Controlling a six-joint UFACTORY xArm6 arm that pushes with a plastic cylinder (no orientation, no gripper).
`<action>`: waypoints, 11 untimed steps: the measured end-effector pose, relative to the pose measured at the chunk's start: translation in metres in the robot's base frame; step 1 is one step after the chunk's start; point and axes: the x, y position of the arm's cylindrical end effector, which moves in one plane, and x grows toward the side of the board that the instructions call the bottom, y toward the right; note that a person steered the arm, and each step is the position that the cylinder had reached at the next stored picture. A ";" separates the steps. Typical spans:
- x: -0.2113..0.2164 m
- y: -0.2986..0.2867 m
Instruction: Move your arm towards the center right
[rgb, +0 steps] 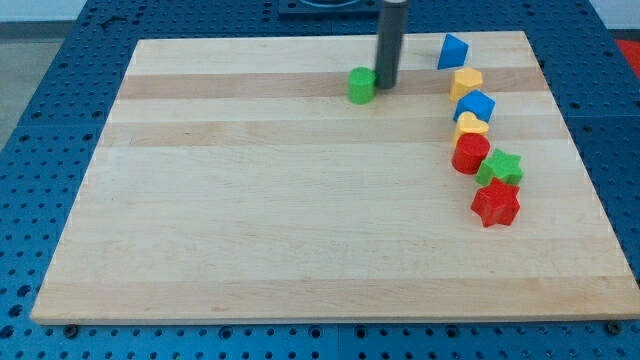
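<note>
Nearest the camera, the red star (496, 204) lies well to the view's lower right of my tip (385, 86), which holds nothing and stands at the board's top middle, touching or just right of the green cylinder (361, 85). By my judgement the move to the center right is barely begun. That way curves a chain: blue triangle (453, 51), yellow hexagon (466, 81), blue cube (476, 104), yellow heart (471, 124), red cylinder (470, 153), green star (500, 166), barring the path.

The straight, round, dark grey rod (389, 45) is showing a smooth matte surface with a faint lighter sheen running down its length (no markings, screws or cables are making themselves out on it), and it is ending in my tip (386, 87), plain and blunt.
</note>
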 end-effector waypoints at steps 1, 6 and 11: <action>0.012 -0.056; -0.049 -0.009; -0.111 0.089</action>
